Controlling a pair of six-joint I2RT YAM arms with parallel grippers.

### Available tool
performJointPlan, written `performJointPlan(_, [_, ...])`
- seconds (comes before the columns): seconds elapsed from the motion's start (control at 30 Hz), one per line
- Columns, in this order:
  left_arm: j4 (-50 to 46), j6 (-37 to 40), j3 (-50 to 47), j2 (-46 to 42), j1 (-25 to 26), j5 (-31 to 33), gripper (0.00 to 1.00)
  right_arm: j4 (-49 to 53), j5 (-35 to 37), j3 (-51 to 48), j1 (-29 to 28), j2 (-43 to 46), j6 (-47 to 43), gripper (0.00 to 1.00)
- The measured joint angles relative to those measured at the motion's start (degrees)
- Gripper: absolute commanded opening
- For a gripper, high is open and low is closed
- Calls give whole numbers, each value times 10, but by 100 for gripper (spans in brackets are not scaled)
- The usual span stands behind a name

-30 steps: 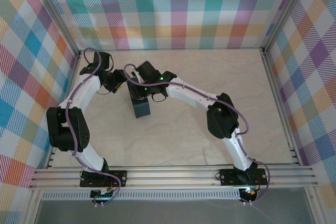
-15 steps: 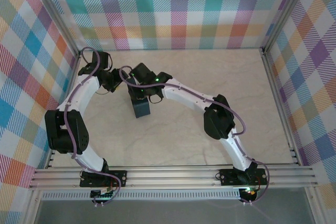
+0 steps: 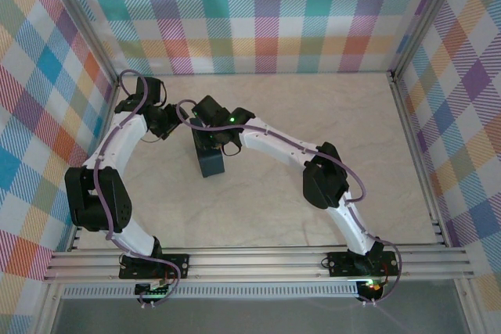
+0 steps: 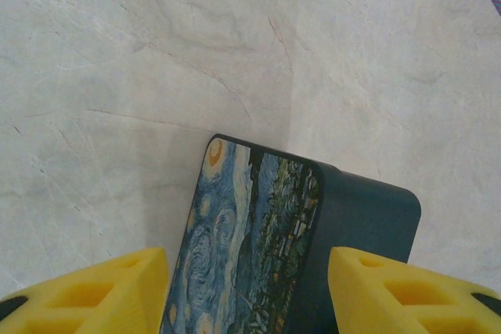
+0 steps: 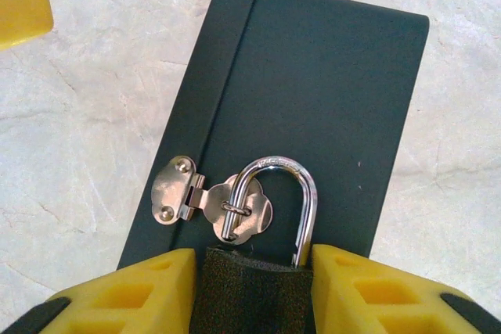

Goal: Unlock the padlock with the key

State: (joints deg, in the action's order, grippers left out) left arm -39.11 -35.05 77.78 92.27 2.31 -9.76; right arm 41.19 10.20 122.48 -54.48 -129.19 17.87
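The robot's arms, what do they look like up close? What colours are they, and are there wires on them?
The left arm and right arm are white tubes joined by bulky black joints, each with a purple cable looping along it. A small green light glows near the right wrist. The left tool and right tool have blocky yellow fingers with recessed pockets.

White links joined black housings on the left arm (image 3: 117,142) and right arm (image 3: 274,137), with purple cables (image 3: 362,185) alongside. A green light (image 3: 232,119) glowed upper centre. The blocky yellow fingers (image 4: 86,291) had hollow cut-outs.
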Motion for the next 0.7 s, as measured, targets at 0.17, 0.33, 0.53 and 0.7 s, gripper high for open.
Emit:
performJointPlan(0.17, [-3, 4, 0, -1, 0, 0, 56, -32, -45, -24, 8, 11, 26, 37])
performJointPlan(0.33, [-13, 9, 0, -1, 0, -4, 56, -80, -94, -72, 22, 33, 58, 36])
performJointPlan(0.53, [-14, 17, 0, -1, 0, -7, 56, -117, -134, -112, 33, 54, 88, 36])
performJointPlan(0.7, [-15, 19, 8, 4, 0, -16, 56, -130, -156, -123, 37, 58, 102, 35])
